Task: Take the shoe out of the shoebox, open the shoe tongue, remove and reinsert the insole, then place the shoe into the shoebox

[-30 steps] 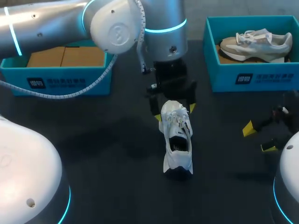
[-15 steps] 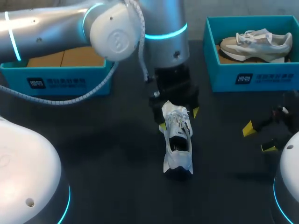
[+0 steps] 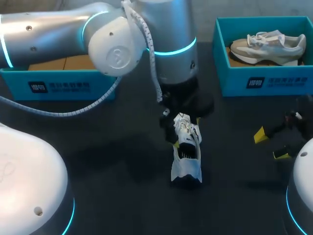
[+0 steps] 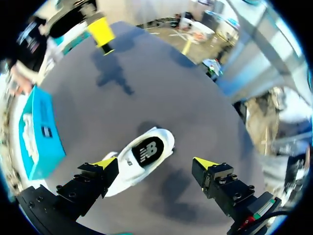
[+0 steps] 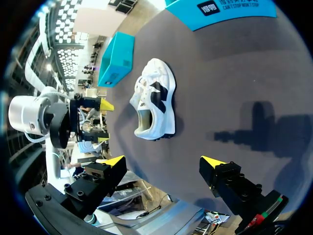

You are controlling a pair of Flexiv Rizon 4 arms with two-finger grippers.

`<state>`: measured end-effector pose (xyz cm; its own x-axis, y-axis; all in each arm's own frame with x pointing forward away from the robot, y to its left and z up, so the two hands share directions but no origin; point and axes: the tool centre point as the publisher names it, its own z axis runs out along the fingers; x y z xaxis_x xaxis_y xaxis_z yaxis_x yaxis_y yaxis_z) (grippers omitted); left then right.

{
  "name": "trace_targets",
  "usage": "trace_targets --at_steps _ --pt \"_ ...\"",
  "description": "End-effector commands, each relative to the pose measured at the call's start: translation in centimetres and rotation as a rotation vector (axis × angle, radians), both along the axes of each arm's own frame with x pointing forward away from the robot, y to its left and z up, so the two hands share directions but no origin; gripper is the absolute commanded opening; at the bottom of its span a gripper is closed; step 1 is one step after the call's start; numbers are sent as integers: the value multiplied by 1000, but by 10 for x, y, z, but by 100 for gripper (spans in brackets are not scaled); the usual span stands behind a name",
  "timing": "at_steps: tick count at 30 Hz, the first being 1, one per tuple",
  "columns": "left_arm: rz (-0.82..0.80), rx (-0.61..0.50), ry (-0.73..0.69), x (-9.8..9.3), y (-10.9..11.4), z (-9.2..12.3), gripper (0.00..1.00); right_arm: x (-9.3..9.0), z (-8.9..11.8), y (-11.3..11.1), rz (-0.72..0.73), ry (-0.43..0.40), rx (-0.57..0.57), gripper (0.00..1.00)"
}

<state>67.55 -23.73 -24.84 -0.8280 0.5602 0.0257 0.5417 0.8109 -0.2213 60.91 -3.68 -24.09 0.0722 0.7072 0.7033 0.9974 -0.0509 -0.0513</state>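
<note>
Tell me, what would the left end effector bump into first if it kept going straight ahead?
The left end effector would most likely hit the white shoe, lying on the dark table just ahead. It sits nearer one finger, so that might touch first.

Table (image 3: 98,147): dark grey, matte. A white shoe (image 3: 186,156) lies on it. Its toe end is between the left gripper's (image 4: 155,165) fingers, just beside one and apart from the other, with the heel ahead of them. From the right gripper (image 5: 163,160), the shoe is well ahead of the fingers. Two teal boxes also sit on the table: left box (image 3: 58,87) and right box (image 3: 266,81). Both are well apart from either pair of fingers.
</note>
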Motion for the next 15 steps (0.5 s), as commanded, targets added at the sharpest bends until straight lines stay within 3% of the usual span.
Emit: trace_targets --at_steps 1,9,12,15 --pt "259 13 -43 -1 4 1 100 -2 1 0 -3 0 -3 100" --pt "259 13 -43 -1 4 1 100 -2 1 0 -3 0 -3 100" --pt "429 65 10 -16 -3 -8 100 -2 1 0 -3 0 -3 100" --pt "477 84 16 -31 -4 -14 100 -2 1 0 -3 0 -3 100"
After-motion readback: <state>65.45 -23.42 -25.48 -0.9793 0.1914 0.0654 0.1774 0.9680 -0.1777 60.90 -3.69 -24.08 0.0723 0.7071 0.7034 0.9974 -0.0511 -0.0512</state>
